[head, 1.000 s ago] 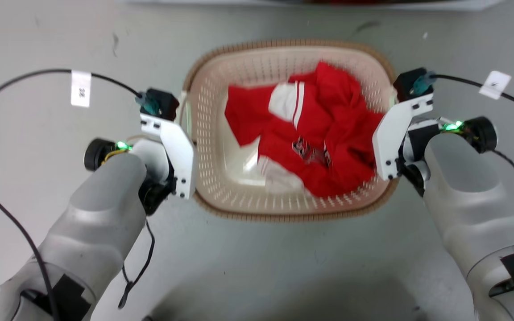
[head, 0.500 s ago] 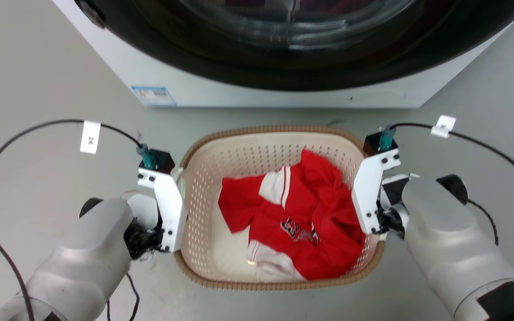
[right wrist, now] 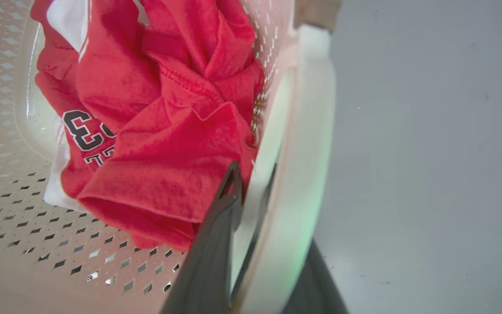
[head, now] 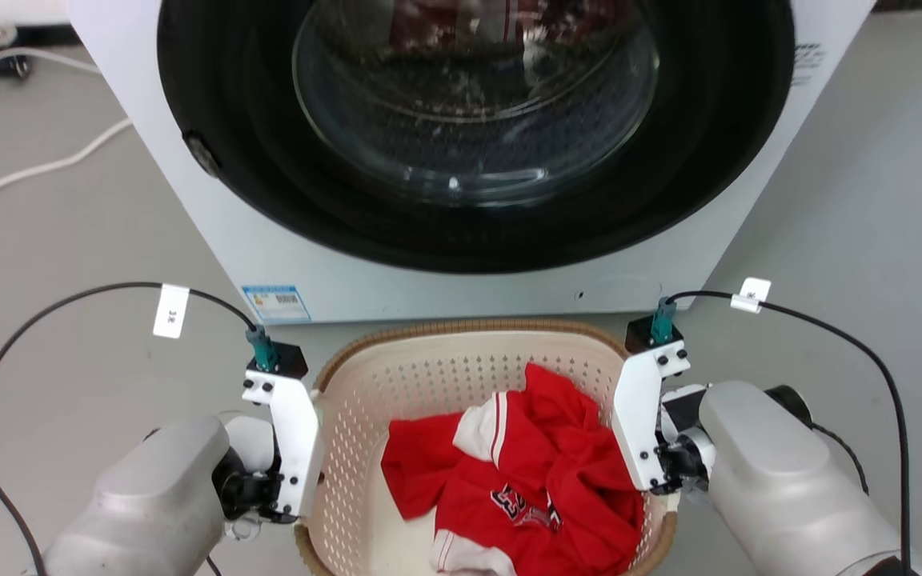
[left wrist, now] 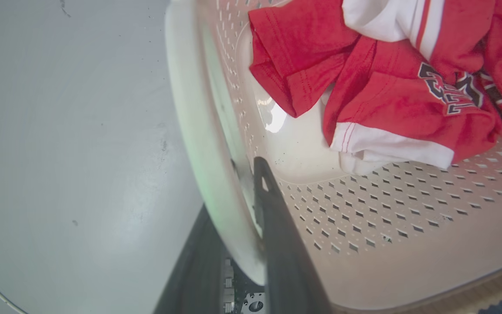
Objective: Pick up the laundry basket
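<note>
Left gripper [left wrist: 233, 187] and right gripper [right wrist: 273, 205] each clamp 1 white handle [left wrist: 188, 131] at opposite ends of the laundry basket [head: 461, 326], seemingly to lift it level.

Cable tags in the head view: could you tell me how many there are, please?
2: one white tag on the left arm's cable, another tag on the right arm's cable. More may be hidden.

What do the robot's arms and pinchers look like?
Both forearms are fat, rounded and silver-grey: left arm, right arm. Each wrist carries a white plate with black screws, a teal plug and a looping black cable with a small white tag. The left gripper and right gripper each have two long dark fingers.
</note>
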Controlling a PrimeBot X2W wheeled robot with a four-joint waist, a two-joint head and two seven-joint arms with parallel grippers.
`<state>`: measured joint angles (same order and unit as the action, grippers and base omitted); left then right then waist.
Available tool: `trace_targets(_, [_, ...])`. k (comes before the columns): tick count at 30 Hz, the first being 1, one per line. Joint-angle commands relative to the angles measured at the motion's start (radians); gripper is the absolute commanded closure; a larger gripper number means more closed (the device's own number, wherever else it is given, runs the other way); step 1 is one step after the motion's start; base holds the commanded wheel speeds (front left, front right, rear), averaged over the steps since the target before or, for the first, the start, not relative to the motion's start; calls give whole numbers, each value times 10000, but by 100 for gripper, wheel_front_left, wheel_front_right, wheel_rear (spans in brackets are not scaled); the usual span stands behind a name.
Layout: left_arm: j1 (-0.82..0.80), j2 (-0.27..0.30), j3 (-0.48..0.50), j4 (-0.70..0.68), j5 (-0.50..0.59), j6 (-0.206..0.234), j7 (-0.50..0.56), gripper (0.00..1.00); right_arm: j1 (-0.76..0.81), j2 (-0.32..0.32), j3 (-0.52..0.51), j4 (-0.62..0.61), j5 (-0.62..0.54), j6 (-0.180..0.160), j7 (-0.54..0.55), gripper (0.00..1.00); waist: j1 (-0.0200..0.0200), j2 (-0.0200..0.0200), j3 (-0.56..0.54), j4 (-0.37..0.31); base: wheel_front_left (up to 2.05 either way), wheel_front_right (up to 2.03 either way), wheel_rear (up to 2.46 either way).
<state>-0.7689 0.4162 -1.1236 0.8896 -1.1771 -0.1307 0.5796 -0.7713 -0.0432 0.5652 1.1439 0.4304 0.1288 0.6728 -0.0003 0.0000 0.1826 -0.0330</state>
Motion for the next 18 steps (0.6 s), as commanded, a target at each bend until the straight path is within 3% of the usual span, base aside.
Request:
trace_targets(1, [152,218,-92,48,-2,5,105,100,184,-126,131,4,22,35,97,100,3,0,-497,-116,0,0,0])
trace_targets(18, [754,294,-388,421,-645,8,699,100,539,-146,717,126,752,34,186,100,3,0,-2005,-111,0,0,0])
